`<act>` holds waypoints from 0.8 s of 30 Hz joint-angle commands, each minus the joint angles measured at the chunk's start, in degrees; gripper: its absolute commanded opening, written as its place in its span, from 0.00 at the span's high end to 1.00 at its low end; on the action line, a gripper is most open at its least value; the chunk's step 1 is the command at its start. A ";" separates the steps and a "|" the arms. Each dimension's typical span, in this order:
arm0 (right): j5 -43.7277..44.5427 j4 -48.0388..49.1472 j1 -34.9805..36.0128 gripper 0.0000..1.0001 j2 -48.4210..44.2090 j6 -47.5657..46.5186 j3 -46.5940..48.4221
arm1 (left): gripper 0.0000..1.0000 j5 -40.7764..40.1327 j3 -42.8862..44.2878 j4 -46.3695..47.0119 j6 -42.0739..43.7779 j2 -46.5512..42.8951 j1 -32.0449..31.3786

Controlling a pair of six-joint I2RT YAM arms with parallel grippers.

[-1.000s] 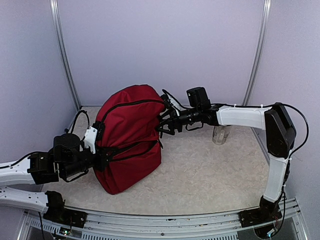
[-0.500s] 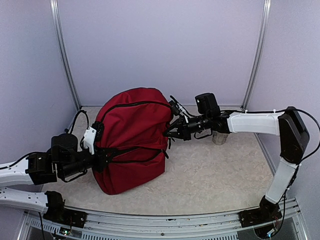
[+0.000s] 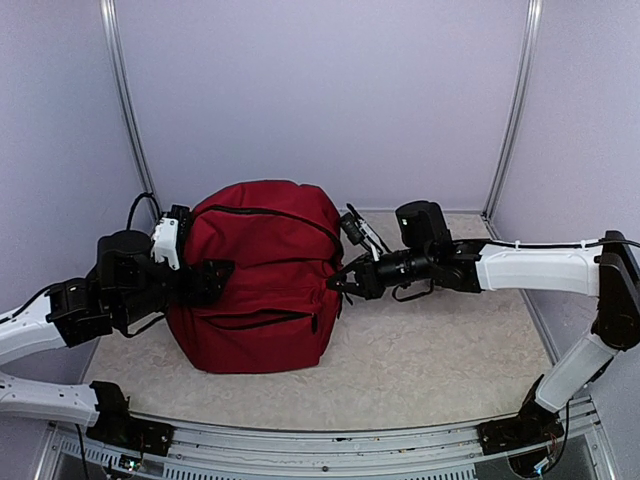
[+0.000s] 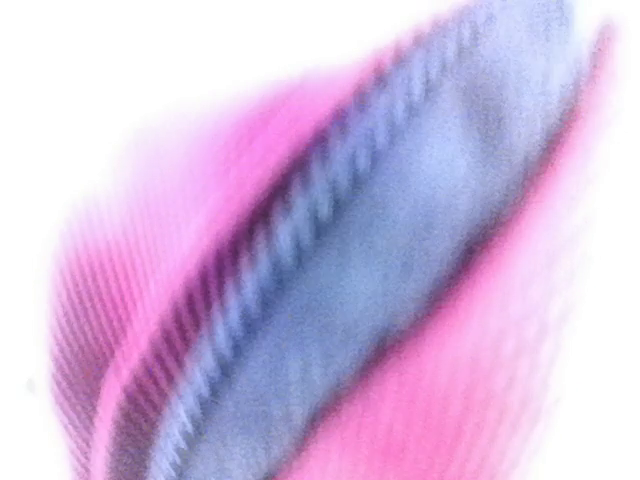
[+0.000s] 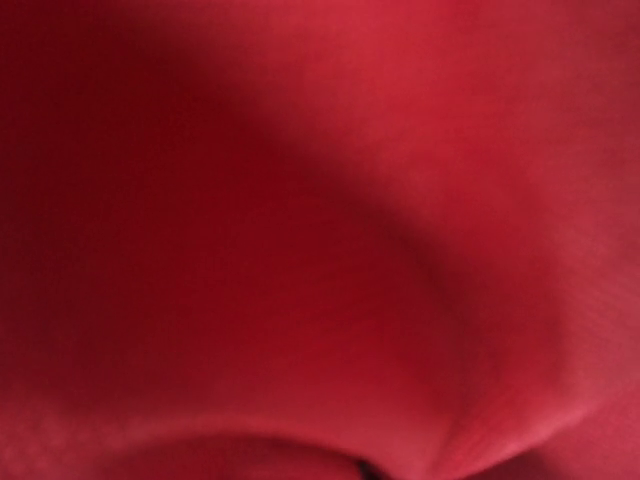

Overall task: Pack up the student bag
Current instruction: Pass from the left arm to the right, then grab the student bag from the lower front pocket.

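Note:
The student bag [image 3: 262, 300], a big dark red backpack with black zippers, stands upright left of the table's middle, front pocket facing me. My left gripper [image 3: 215, 272] presses against its left side; the dark fingers blend with the straps there, so their spread is unclear. The left wrist view is a washed-out blur of bag fabric [image 4: 470, 400] and a grey zipper band [image 4: 330, 260]. My right gripper [image 3: 336, 285] tapers to a point on the bag's right edge, pinching the fabric. Red cloth [image 5: 300, 250] fills the right wrist view and hides the fingers.
Lilac walls close in the speckled tabletop [image 3: 430, 360] at the back and both sides, with metal posts [image 3: 122, 100] [image 3: 512, 110] in the back corners. A metal rail [image 3: 330, 440] runs along the near edge. The right arm [image 3: 530, 265] stretches low across the right half.
The bag has been swung and stood upright, shifting left and toward the back. My left gripper rose and moved back along its left side. My right gripper closed and came nearer to me, onto the bag's right edge.

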 commanded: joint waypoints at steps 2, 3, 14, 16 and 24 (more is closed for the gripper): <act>6.28 2.02 0.20 1.00 -1.29 8.24 2.73 | 0.06 1.63 5.21 -2.51 1.98 -3.44 0.88; 6.71 1.66 0.20 1.00 -0.67 8.50 3.30 | 0.05 0.97 6.20 -3.35 2.21 -3.96 1.26; 9.28 6.43 0.27 1.00 1.11 15.28 3.10 | 0.32 1.01 6.81 -3.14 -7.73 -5.71 -9.69; 9.55 6.64 0.48 1.00 1.87 15.92 3.10 | 0.38 -5.66 3.30 1.68 -7.15 -4.02 -20.47; 13.17 9.15 3.42 1.00 1.49 16.74 2.12 | 0.52 -0.94 5.57 13.60 -1.78 19.29 -34.44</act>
